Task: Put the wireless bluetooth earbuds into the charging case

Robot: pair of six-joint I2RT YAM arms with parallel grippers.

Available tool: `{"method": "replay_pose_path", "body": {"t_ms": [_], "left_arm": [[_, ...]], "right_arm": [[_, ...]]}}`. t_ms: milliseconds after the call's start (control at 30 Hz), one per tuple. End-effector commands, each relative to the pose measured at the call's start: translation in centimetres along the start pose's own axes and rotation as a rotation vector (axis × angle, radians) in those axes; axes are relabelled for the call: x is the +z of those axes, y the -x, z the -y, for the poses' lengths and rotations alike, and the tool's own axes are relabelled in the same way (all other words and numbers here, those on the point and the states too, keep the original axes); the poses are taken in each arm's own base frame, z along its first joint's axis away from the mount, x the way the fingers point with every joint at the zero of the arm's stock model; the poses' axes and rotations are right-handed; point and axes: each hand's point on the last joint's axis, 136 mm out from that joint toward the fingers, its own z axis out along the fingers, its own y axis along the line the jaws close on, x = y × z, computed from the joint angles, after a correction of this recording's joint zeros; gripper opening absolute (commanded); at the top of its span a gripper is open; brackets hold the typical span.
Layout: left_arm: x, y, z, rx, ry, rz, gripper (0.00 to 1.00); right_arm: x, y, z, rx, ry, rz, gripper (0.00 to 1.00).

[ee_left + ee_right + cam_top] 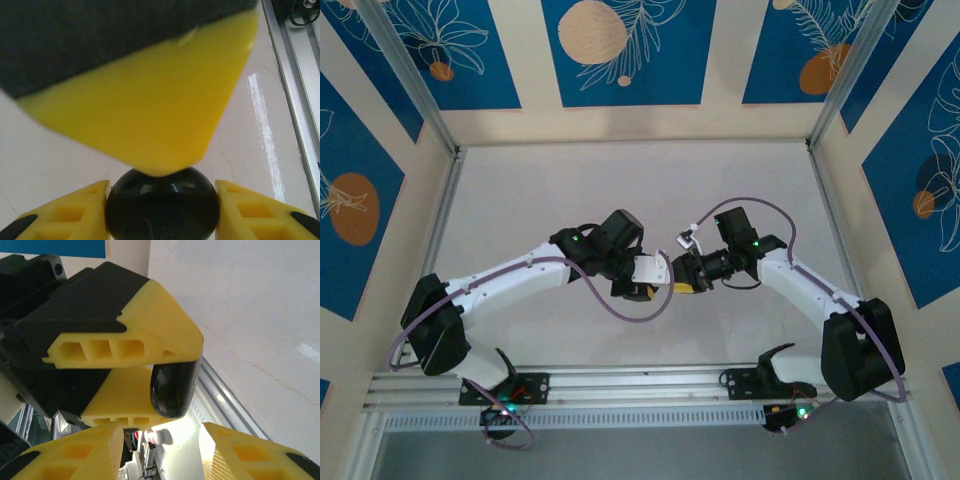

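Note:
My left gripper (162, 210) is shut on a glossy black round charging case (162, 202), one yellow finger on each side. In the right wrist view the same case (172, 387) shows edge-on, pinched between the left gripper's fingers (125, 350). My right gripper (162, 452) stands open just below the case, with nothing held between its fingers. One of its yellow fingers (150, 110) touches the top of the case in the left wrist view. Both grippers meet above the table's middle, left gripper (655, 270) against right gripper (682, 272). The earbuds are out of view.
The white table (620, 190) spreads behind the arms. An aluminium rail (295, 100) runs along its near edge. Purple cables (620, 310) loop off both arms. A small pale piece (161, 435) shows beyond the right fingers; I cannot tell what it is.

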Motion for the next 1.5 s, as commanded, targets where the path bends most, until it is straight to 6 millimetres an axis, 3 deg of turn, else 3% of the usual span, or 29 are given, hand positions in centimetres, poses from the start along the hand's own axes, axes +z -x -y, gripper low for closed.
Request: {"method": "replay_pose_path", "body": {"t_ms": [0,400,533,600,700,833,900,1067,1233,1467], "left_arm": [[-0.2,1.2,0.1,0.028,0.007,0.027,0.43],[-0.5,1.9,0.1,0.037,0.022,0.057,0.44],[-0.8,2.3,0.1,0.041,0.029,0.072,0.44],[-0.8,2.3,0.0,0.039,0.033,0.073,0.44],[-0.9,2.1,-0.1,0.037,0.045,0.064,0.48],[-1.1,2.0,-1.0,-0.007,0.092,0.059,0.61],[-1.8,2.3,-1.5,-0.037,0.122,0.085,0.7],[-4.3,3.1,-3.0,-0.109,0.189,0.206,0.8],[-7.3,4.1,-3.4,-0.17,0.215,0.377,0.8],[-10.4,5.2,-3.6,-0.237,0.16,0.615,0.77]], "right_arm": [[0.5,0.3,-0.4,0.006,0.01,-0.01,0.44],[1.7,0.7,0.1,0.003,-0.013,-0.037,0.43],[1.8,1.0,0.3,0.001,-0.017,-0.03,0.39],[1.8,1.1,0.1,-0.007,-0.016,-0.027,0.33],[1.6,1.0,-0.1,-0.024,-0.021,-0.017,0.23],[0.9,1.0,-0.2,-0.076,-0.061,0.031,0.2],[0.3,1.1,-0.5,-0.125,-0.078,0.067,0.19],[-1.9,1.8,-1.5,-0.293,-0.122,0.205,0.18],[-3.8,2.9,-3.1,-0.45,-0.113,0.312,0.2],[-4.8,3.0,-6.6,-0.692,-0.037,0.342,0.2]]}}
